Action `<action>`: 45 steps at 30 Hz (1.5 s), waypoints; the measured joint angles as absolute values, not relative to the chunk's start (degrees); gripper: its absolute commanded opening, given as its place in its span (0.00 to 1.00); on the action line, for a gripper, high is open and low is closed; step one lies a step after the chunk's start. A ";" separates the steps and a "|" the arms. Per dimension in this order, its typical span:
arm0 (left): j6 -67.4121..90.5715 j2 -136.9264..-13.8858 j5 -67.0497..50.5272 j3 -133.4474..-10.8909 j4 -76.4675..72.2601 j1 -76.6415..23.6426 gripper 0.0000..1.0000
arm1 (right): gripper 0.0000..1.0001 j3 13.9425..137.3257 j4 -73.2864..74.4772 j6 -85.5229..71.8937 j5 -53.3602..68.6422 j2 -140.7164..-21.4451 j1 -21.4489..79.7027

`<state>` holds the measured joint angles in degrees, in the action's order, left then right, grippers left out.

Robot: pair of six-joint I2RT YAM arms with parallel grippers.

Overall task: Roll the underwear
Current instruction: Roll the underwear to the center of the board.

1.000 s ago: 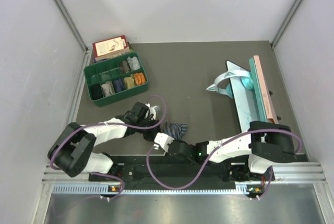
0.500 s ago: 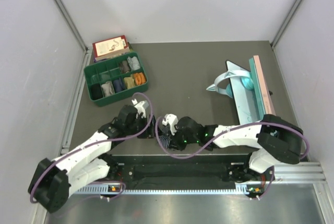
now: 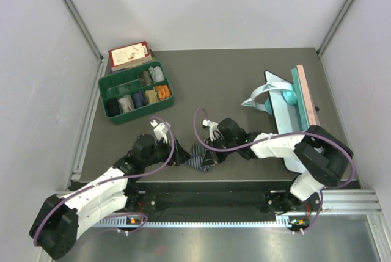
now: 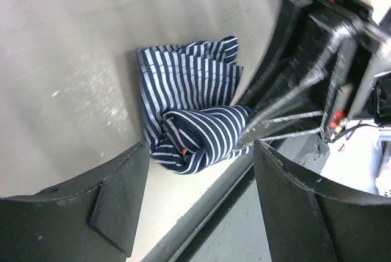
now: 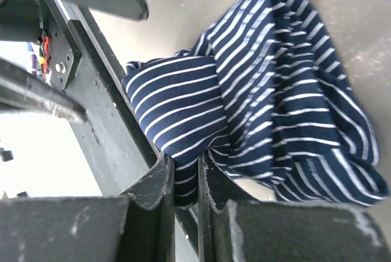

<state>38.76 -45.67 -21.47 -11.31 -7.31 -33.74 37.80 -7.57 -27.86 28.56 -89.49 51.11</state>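
The underwear [image 3: 200,158] is a dark blue pair with thin white stripes, bunched in a heap near the table's front edge. In the left wrist view the underwear [image 4: 195,109] lies ahead of my left gripper [image 4: 198,207], with a small orange bit showing in its near fold. That gripper is open and holds nothing. My left gripper [image 3: 175,156] sits just left of the heap. My right gripper [image 5: 187,184] is shut on a fold of the underwear [image 5: 269,85]. From above, my right gripper [image 3: 206,147] reaches down onto the heap's right side.
A green compartment box [image 3: 135,94] of rolled cloths stands at the back left, a book [image 3: 128,54] behind it. A teal and pink board [image 3: 294,108] lies at the right. The black rail [image 3: 208,198] runs in front of the heap, along the table's front edge.
My left gripper has opened and swung toward the front edge, ending beside the heap. My right wrist has moved back and right, still pinching the striped cloth, which shifted slightly.
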 measured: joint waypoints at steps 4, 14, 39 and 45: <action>38.85 -48.36 -22.15 -9.39 -14.17 -34.37 0.70 | 0.00 39.48 -5.80 -29.23 30.50 -91.42 48.95; 38.81 -58.11 -23.55 -8.23 -26.33 -35.31 0.63 | 0.00 41.34 -4.47 -31.83 35.46 -95.81 44.49; 38.61 -78.11 -24.25 -17.28 -28.77 -36.07 0.00 | 0.70 44.36 6.90 -29.80 32.49 -90.74 41.15; 38.74 -82.02 -25.43 -22.28 -24.36 -36.05 0.00 | 0.78 45.08 9.82 -26.98 28.27 -85.52 40.40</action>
<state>38.74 -82.02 -25.43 -22.28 -24.36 -36.05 45.08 9.82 -26.98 28.27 -85.52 40.40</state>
